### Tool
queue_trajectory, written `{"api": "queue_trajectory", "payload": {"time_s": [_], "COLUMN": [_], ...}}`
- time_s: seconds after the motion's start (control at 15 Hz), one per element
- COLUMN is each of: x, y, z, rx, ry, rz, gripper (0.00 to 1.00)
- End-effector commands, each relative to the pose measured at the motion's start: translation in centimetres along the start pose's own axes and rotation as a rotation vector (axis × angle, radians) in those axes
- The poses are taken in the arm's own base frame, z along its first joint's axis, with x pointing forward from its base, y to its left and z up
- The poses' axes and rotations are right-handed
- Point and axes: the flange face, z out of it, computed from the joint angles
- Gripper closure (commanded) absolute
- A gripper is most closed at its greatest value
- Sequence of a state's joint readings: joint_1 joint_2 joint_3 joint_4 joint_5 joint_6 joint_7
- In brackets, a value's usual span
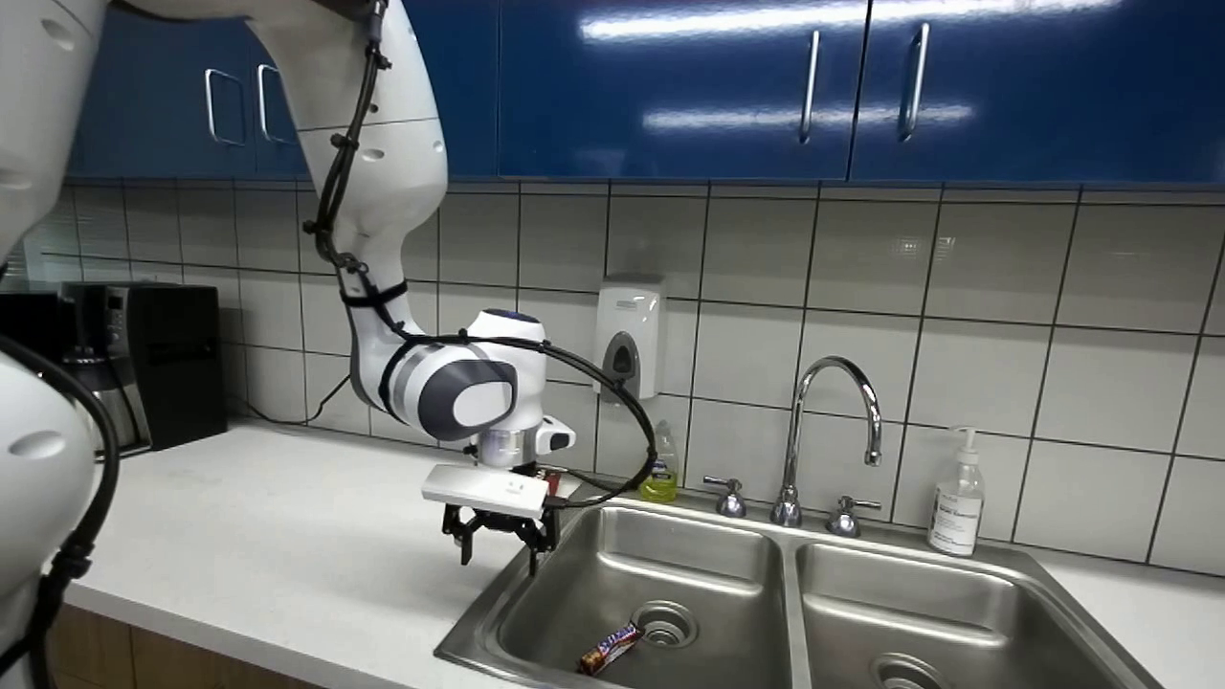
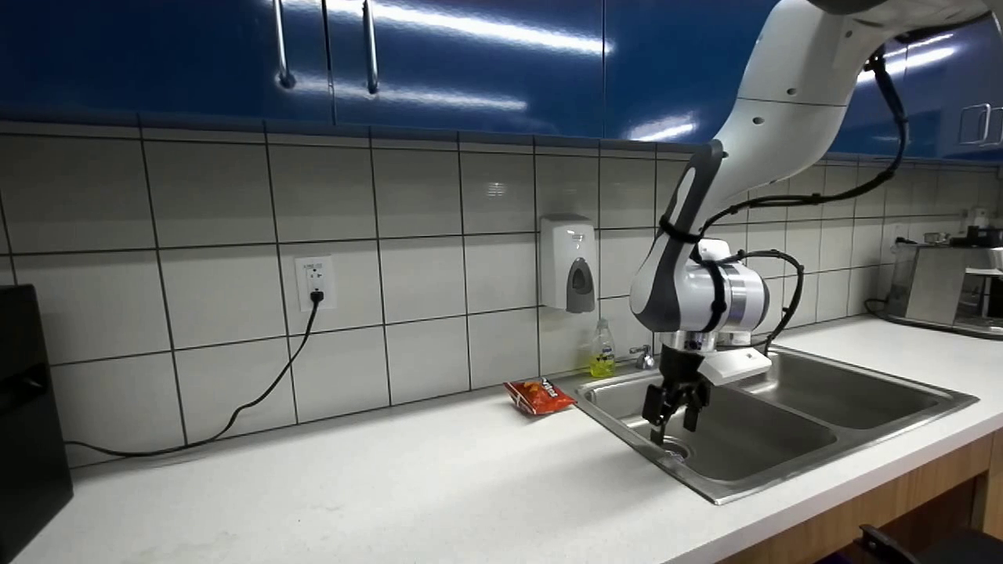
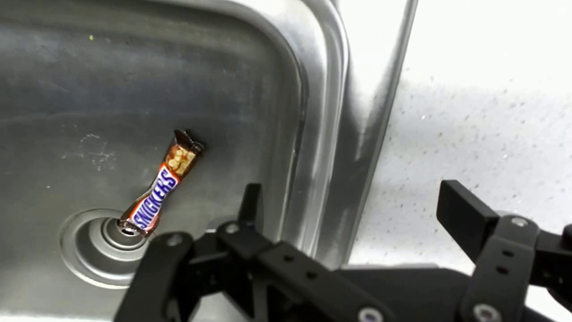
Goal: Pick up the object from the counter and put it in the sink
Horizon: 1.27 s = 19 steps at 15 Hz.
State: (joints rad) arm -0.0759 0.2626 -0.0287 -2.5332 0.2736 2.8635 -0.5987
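The object is a slim, dark brown-red candy bar marked Snickers [image 3: 156,197]. It lies in the left basin, one end over the drain; it also shows in an exterior view [image 1: 610,650]. The steel double sink [image 1: 796,612] is set into the white counter [image 1: 258,526]. My gripper [image 1: 500,565] is open and empty, above the sink's side rim where it meets the counter. In the wrist view the gripper [image 3: 351,192] has one finger over the basin and one over the counter; the bar lies apart from it. The bar is hidden in an exterior view that shows the gripper [image 2: 674,433].
A red chip bag [image 2: 541,396] lies on the counter near the sink's back corner. A yellow-green soap bottle [image 1: 660,474], a chrome faucet [image 1: 792,450] and a pump bottle [image 1: 957,507] stand behind the sink. A dispenser [image 1: 630,335] hangs on the wall. Blue cabinets [image 1: 670,86] are above.
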Motion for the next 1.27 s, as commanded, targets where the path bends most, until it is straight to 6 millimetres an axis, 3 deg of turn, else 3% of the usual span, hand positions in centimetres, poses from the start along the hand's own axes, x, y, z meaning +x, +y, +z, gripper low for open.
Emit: {"api": "queue_trajectory", "payload": {"time_s": [0.0,0.67,1.0,1.07,1.2], "x": [-1.3,-2.4,-3.9,-2.7,-3.2], "y": [-1.9,-6.9,-7.8,-7.3,-7.5], "z": [-2.5,-6.3,-7.0,-6.0,-6.1], "rx": [-0.001,0.035,0.005,0.025,0.018], "ry": [-0.072,-0.004,-0.006,-0.014,-0.016], "rz": [-0.078,-0.124,-0.108,-0.126,-0.119], "gripper": [0.00,0.00,0.00,0.00,0.00]}}
